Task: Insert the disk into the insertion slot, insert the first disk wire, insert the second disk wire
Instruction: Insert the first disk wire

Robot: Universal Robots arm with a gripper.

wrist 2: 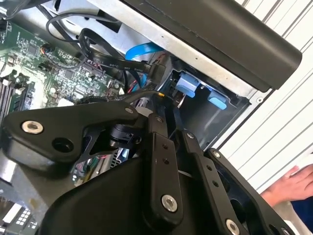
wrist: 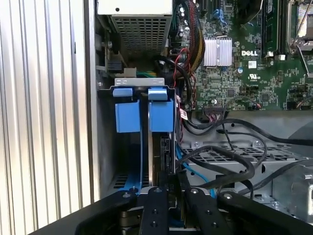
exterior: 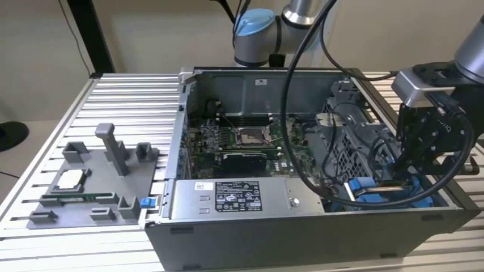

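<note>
one end effector [exterior: 403, 179], lower right of the exterior view, is clenched on the disk [wrist: 166, 147], edge-on inside the computer case [exterior: 302, 238].

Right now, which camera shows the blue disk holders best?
The first wrist view: the two blue disk holders stand side by side, facing the camera. The second wrist view shows their blue tabs beside black cables. In the exterior view the gripper covers part of them.
</note>
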